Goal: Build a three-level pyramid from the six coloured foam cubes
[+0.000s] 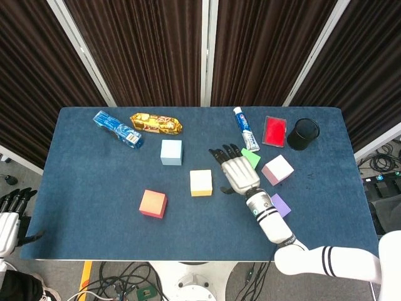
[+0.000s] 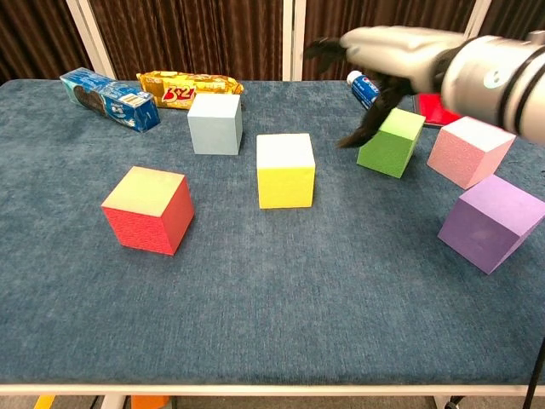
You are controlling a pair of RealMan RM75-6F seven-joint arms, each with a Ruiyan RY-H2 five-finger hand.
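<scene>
**Foam cubes all single on tabletop, nothing stacked**

Foam cubes sit apart on the blue tabletop (image 1: 81, 188). Yellow cube (image 1: 201, 182) near the middle, pale blue cube (image 1: 171, 152) just beyond it to the left, red cube (image 1: 153, 203) nearer and further left. Green cube (image 2: 391, 141) right of yellow, pink cube (image 1: 277, 169) right of green, purple cube (image 2: 491, 221) nearest on the right.

My right hand (image 1: 238, 172) hovers above the green cube, fingers spread, holding nothing; clear of the yellow cube. In the head view it covers most of green. My left hand (image 1: 9, 216) is off the tabletop's left edge, low, holding nothing; can't tell its finger spread.

Far edge: blue biscuit pack (image 1: 118, 129), gold snack pack (image 1: 156, 123), toothpaste tube (image 1: 245, 128), red box (image 1: 275, 131), black mesh cup (image 1: 303, 133).
</scene>
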